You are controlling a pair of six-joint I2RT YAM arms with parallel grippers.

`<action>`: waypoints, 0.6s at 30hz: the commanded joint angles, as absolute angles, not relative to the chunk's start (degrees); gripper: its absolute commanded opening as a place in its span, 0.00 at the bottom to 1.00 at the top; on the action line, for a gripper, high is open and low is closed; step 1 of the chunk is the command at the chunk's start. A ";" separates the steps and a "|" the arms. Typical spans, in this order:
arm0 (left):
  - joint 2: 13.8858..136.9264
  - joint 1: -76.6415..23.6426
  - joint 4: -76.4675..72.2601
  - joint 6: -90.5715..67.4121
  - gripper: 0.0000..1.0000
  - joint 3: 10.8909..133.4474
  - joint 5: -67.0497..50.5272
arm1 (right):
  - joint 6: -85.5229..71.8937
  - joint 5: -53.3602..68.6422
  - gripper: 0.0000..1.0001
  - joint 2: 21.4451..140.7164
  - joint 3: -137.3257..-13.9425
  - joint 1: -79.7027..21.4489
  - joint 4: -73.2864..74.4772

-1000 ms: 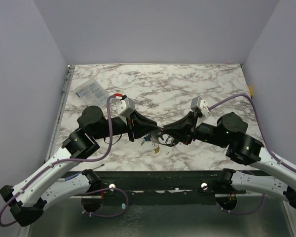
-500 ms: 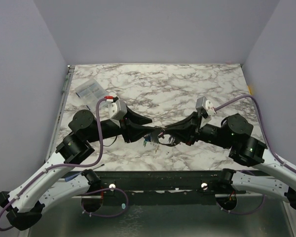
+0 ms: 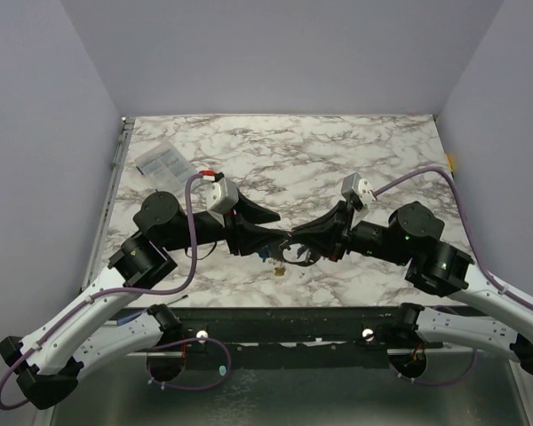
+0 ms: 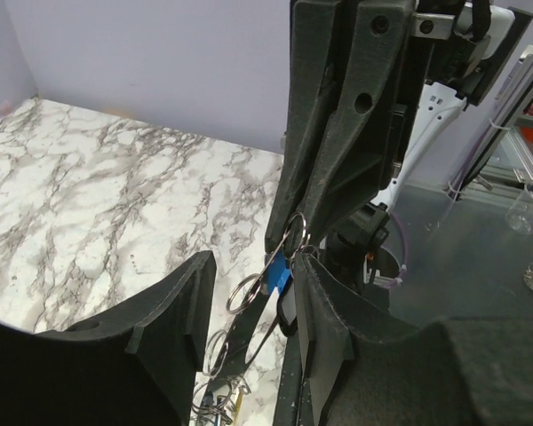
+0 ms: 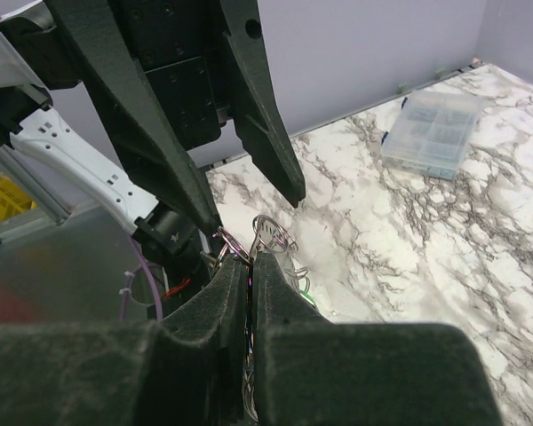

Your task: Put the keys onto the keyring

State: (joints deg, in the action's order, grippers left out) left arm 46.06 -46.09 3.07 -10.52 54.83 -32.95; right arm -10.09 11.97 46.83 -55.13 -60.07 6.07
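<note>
Keys [image 3: 272, 258] near keyring [image 5: 271, 236], white-grey marbled tabletop [image 3: 338, 151], plain lilac walls [image 3: 275, 53]

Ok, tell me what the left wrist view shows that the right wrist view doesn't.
Only the left wrist view: a blue key hanging just below the keyring, beside the left gripper and its open fingers. Only the right wrist view: the clear plastic box farther off on the marble table. Both: the right gripper shut on the keyring, with the left gripper open close by.
</note>
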 commanded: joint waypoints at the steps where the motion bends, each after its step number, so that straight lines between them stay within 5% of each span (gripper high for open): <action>1: 45.77 -45.88 0.48 -8.79 0.47 55.50 -36.92 | -11.47 12.92 0.01 47.29 -57.92 -60.48 4.71; 11: 45.21 -45.97 0.18 -7.38 0.47 53.66 -39.00 | -12.74 13.32 0.01 49.04 -59.62 -60.47 5.80; 18: 45.45 -45.97 -0.73 -6.54 0.36 53.09 -38.20 | -12.79 14.73 0.01 49.25 -59.84 -60.47 5.79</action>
